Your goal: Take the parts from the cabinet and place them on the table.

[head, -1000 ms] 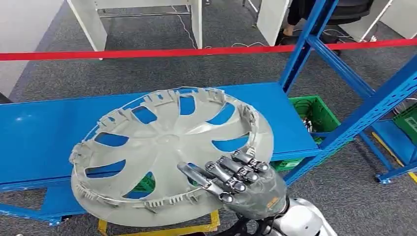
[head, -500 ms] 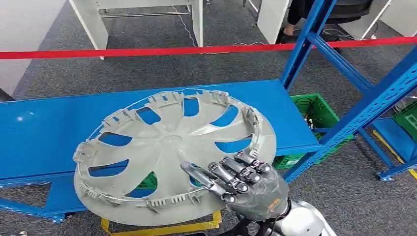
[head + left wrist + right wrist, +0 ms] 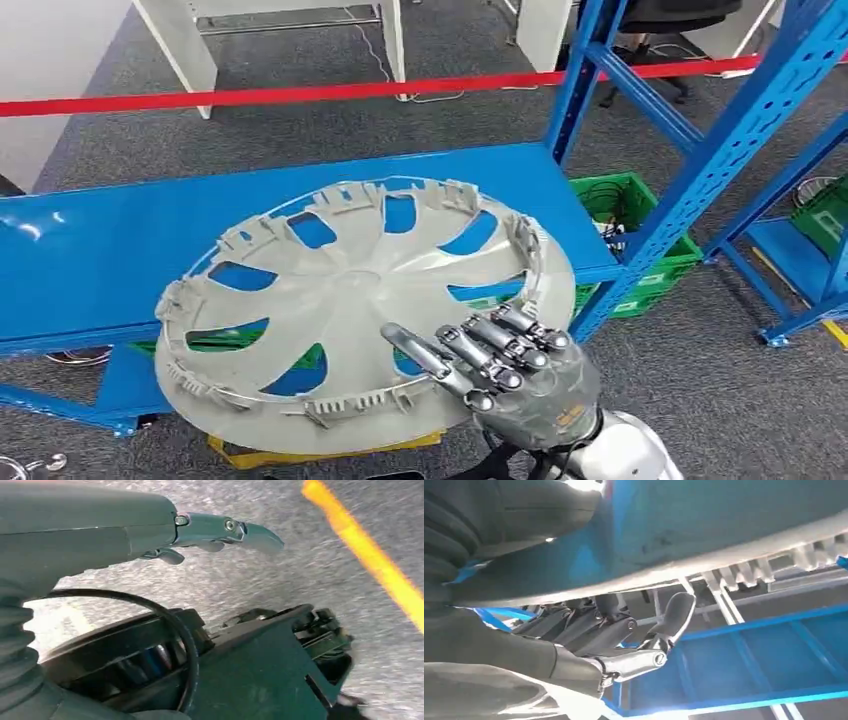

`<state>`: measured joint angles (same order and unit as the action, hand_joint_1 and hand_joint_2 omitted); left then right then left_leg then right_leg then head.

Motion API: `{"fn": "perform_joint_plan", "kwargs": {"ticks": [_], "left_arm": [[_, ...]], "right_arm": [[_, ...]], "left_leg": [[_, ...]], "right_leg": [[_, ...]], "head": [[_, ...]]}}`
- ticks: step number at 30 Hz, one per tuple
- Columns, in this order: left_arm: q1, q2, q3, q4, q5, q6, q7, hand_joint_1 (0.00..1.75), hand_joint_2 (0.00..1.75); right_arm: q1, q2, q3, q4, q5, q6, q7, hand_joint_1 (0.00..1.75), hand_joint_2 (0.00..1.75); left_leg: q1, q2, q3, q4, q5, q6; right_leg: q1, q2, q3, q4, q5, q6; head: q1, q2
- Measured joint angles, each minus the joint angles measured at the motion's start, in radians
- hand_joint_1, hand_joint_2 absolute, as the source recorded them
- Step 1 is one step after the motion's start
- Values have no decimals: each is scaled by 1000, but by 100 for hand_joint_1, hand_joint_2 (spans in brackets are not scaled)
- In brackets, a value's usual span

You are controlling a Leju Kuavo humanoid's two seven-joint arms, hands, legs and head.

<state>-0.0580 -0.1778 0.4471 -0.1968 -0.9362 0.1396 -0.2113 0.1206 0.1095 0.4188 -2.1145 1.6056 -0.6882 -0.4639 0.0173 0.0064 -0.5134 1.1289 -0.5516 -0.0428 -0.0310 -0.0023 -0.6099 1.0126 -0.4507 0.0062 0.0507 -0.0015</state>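
Fingers [image 3: 490, 350] of the right robot hand [image 3: 510, 375] curl over the near rim of the hubcap [image 3: 360, 300], thumb underneath — the right wrist view shows that thumb and the dark fingers pinching the toothed edge between them, so the hold is a rim pinch at one side only. The left robot hand [image 3: 150, 535] hangs by the floor with its fingers straight and apart, holding nothing.

The hubcap spreads away from the right robot hand to the left and forward, inner side up, tilted slightly, its far edge over the blue bench [image 3: 90, 270] and its near edge still off the bench front. It is held above the surface; whether any part touches the bench I cannot tell. The bench lies straight ahead beyond the disc — so the coming move is, I judge, back, away from it. Blue rack posts [image 3: 740, 120] stand to the right, a green crate [image 3: 630, 215] beneath.
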Motion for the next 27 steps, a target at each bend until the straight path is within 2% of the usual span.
{"fn": "perform_joint_plan", "kwargs": {"ticks": [1, 2, 5, 6, 7, 8, 9, 10, 11, 12, 13, 14, 15, 16, 17, 18, 20, 21, 22, 23, 24, 25, 26, 27], "left_arm": [[1, 2, -1, 0, -3, -7, -5, 0, 175], [1, 3, -3, 0, -6, -9, -9, 0, 175], [3, 8, -6, 0, -11, -8, -14, 0, 175], [7, 8, -6, 0, -15, -6, -14, 0, 175], [6, 9, -7, 0, -18, -6, -14, 0, 175], [6, 10, -8, 0, -21, -5, -14, 0, 175], [6, 10, -8, 0, -25, -3, -11, 0, 175], [6, 9, -10, 0, -27, -2, -8, 0, 175], [6, 9, -11, 0, -28, 1, -3, 0, 175], [7, 9, -13, 0, -29, 6, 6, 0, 175], [7, 9, -13, 0, -30, 13, 12, 0, 175], [6, 8, -13, 0, -33, 19, 16, 0, 175], [5, 8, -13, 0, -33, 21, 20, 0, 175], [3, 8, -13, 0, -32, 24, 22, 0, 175], [1, 4, -13, 0, -26, 30, 25, 0, 175], [-1, 3, -12, 0, -22, 33, 40, 0, 175], [-25, -14, -10, 0, -12, 41, 141, 0, 175], [-38, -25, -8, 0, -1, 47, 210, 0, 175], [-44, -26, 2, 0, 21, 50, 275, 0, 175], [-42, -29, 12, 0, 38, 46, 306, 0, 175], [-43, -29, 28, 0, 58, 33, 341, 0, 175], [-47, -29, 41, 0, 67, 24, 362, 0, 175], [-51, -29, 50, 0, 69, 19, 375, 0, 175], [-51, -29, 56, 0, 72, 15, 382, 0, 175]], "right_arm": [[5, 8, -6, -5, 0, 0, -5, 175, 175], [9, 12, -12, -13, 0, 0, -9, 175, 175], [19, 26, -26, -36, -4, 0, -14, 175, 175], [28, 31, -32, -44, -6, 0, -16, 175, 175], [36, 32, -37, -52, -6, 0, -17, 175, 175], [43, 37, -44, -58, -6, 0, -19, 175, 175], [53, 40, -52, -65, -6, 0, -23, 175, 175], [64, 43, -61, -75, -6, 0, -24, 175, 175], [75, 45, -68, -83, -6, 0, -24, 175, 175], [86, 48, -75, -88, -5, 0, -24, 175, 175], [98, 52, -83, -95, -5, 0, -24, 175, 175], [109, 54, -88, -104, -4, 0, -24, 175, 175], [115, 57, -92, -106, -4, 0, -23, 175, 175], [120, 60, -95, -108, -3, 0, -23, 175, 175], [126, 62, -98, -114, 0, 0, -23, 175, 175], [130, 64, -104, -121, -2, 0, -16, 175, 175], [131, 63, -99, -129, -10, 0, 15, 175, 175], [130, 63, -95, -129, -10, 0, 23, 175, 175], [126, 61, -92, -129, -9, 0, 31, 175, 175], [125, 59, -91, -129, -8, 0, 32, 175, 175], [123, 58, -85, -130, -10, 0, 41, 175, 175], [123, 58, -82, -132, -10, 0, 45, 175, 175], [120, 57, -81, -132, -10, 0, 47, 175, 175], [116, 56, -81, -132, -10, 0, 47, 175, 175]], "left_leg": [[4, -4, 57, -93, 14, -3], [-2, -12, 83, -146, -7, -1], [-10, -14, 59, -142, 3, 23], [-10, -12, 49, -147, 16, 39], [-7, -4, 39, -149, 27, 54], [-10, -2, 24, -149, 38, 65], [-12, 0, 12, -149, 47, 72], [-15, 1, 0, -148, 58, 75], [-20, 2, -17, -148, 69, 78], [-25, 3, -33, -146, 82, 80], [-30, 5, -49, -144, 92, 82], [-34, 5, -63, -142, 102, 82], [-37, 5, -74, -140, 109, 81], [-39, 5, -77, -138, 118, 80], [-43, 5, -85, -135, 123, 77], [-46, 6, -89, -130, 132, 75], [-43, 6, -104, -130, 154, 67], [-44, 6, -107, -130, 162, 62], [-43, 0, -113, -122, 149, 56], [-41, -3, -120, -98, 102, 45], [-34, -4, -132, -40, 35, 38], [-28, -4, -142, 34, -24, 30], [-24, -4, -149, 104, -62, 24], [-19, -4, -148, 157, -71, 18]], "right_leg": [[1, 1, -7, 3, 7, 6], [4, 1, -15, 4, 14, 16], [1, -2, -22, -5, 44, 37], [0, -2, -27, -8, 53, 47], [-4, 0, -33, 1, 27, 48], [-2, -1, -57, 41, -37, 46], [0, 0, -74, 107, -101, 44], [3, 1, -90, 184, -155, 43], [7, 1, -103, 258, -190, 42], [10, 1, -103, 303, -186, 39], [13, 1, -82, 306, -156, 33], [18, 0, -42, 270, -114, 26], [23, 1, 13, 205, -82, 17], [30, 0, 83, 111, -73, 6], [38, -1, 156, 16, -99, -5], [36, -2, 195, -48, -114, -5], [40, -1, 172, -53, -117, -2], [39, -2, 164, -54, -109, -7], [28, -12, 158, -62, -95, -17], [28, -10, 148, -62, -86, -27], [28, -9, 136, -61, -76, -31], [29, -10, 124, -59, -65, -31], [29, -12, 116, -58, -55, -30], [28, -13, 106, -53, -45, -27]], "head": [[-1, 0], [-2, 0], [2, 0], [0, 0], [1, 0], [4, 0], [4, 0], [4, 0], [5, 0], [3, 0], [3, 0], [4, 0], [4, 0], [3, 0], [3, 0], [3, 0], [5, 0], [5, 0], [10, 0], [5, 0], [1, 0], [0, 0], [1, 0], [0, 0]]}}
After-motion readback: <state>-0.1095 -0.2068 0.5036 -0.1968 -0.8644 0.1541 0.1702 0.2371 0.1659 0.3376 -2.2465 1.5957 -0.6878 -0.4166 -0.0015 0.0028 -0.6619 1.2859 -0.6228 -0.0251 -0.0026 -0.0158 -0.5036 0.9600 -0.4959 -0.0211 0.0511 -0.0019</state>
